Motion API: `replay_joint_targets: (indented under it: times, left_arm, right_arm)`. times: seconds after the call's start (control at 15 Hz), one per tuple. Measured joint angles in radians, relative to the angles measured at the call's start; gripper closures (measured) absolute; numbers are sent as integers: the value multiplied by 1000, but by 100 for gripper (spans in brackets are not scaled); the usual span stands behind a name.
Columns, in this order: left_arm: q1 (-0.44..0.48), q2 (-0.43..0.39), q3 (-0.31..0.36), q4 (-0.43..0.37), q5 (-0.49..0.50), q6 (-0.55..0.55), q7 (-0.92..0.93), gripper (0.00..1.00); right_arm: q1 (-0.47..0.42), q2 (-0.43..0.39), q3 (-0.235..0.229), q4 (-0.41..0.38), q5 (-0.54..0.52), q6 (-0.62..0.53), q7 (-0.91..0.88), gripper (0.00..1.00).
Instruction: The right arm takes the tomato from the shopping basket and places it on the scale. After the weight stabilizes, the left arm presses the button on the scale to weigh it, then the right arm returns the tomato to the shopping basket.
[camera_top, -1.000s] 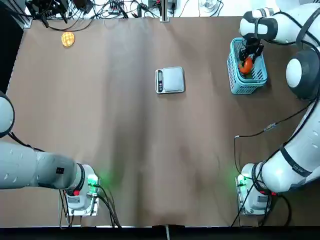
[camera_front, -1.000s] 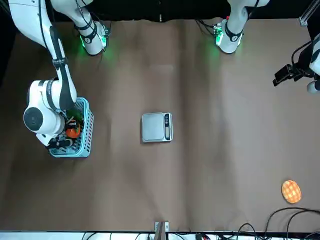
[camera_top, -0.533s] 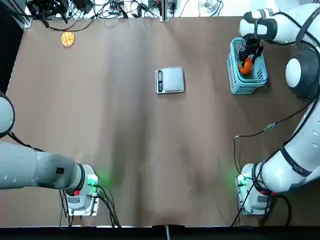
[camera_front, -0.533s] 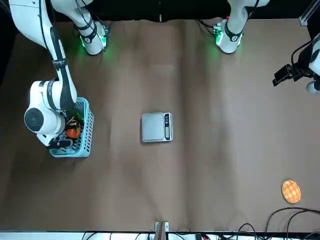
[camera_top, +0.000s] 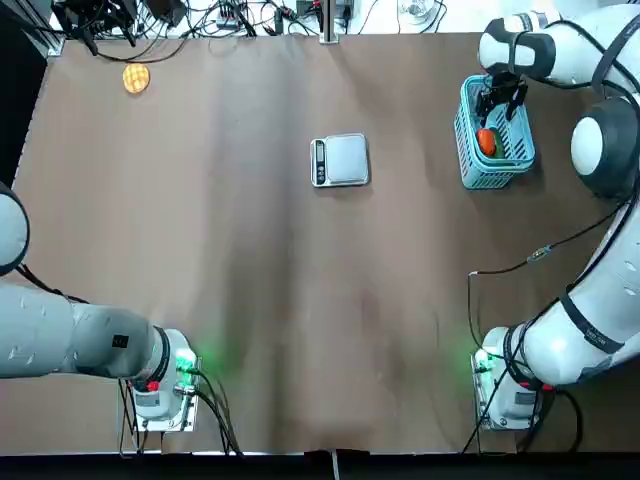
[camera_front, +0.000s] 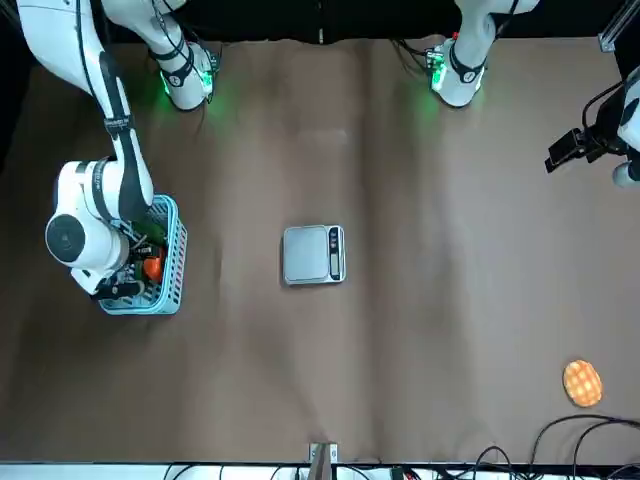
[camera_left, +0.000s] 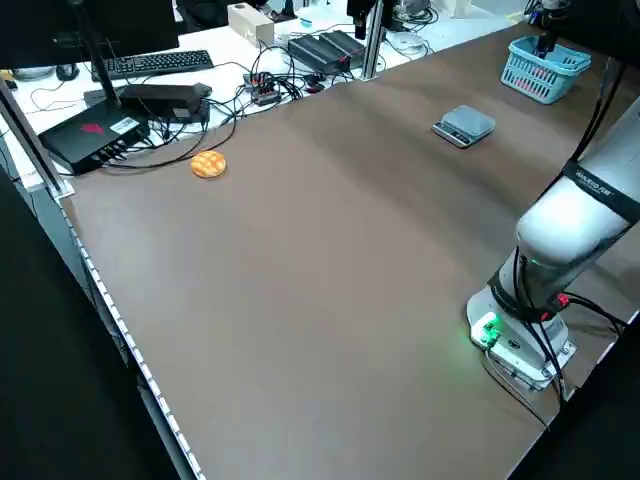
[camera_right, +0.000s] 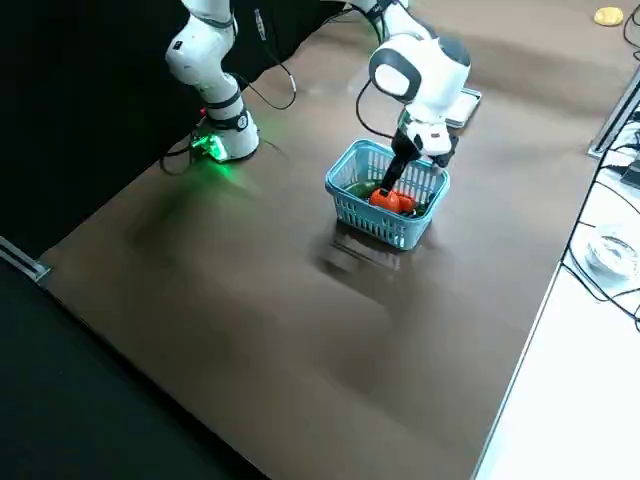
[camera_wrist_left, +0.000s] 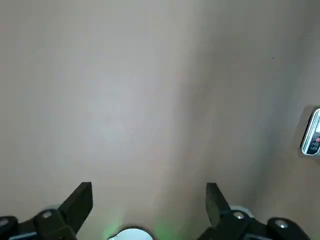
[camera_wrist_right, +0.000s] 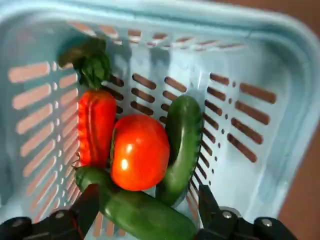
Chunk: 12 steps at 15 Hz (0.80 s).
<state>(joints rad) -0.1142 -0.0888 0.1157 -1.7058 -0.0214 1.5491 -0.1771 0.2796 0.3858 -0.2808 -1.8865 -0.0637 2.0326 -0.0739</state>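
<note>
Counted on the table: one light-blue slatted plastic basket (camera_top: 468, 150); one flat square silver-grey kitchen scale (camera_top: 346, 160); one flat round yellow-orange item (camera_top: 136, 78). Basket contents visible: one round orange-red tomato (camera_wrist_right: 140, 152), one elongated orange-red vegetable with a leafy green top (camera_wrist_right: 96, 125), two elongated dark green vegetables (camera_wrist_right: 182, 140). Robot equipment: two white segmented arms (camera_top: 85, 335).

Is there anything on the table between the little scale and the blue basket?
Nothing lies between the scale and the basket; the view from overhead shows only bare brown tabletop there.
</note>
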Motion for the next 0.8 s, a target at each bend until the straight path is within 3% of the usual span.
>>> replay_joint_targets:
  times: [0.13, 0.2, 0.47, 0.8]
  left_arm:
    - [0, 0, 0, 0, 0, 0, 0, 0]
    - [0, 0, 0, 0, 0, 0, 0, 0]
    - [-1, 0, -1, 0, 0, -1, 0, 0]
    - [-1, 0, -2, 0, 0, -2, 0, 0]
  right_arm:
    - [0, -21, 0, 20, 0, 4, 1, 9]
    - [0, -40, 0, 36, 0, 4, 1, 2]
    - [0, -197, -1, 105, 4, -10, -1, 0]
    - [0, -342, -1, 120, 33, -181, -39, 0]
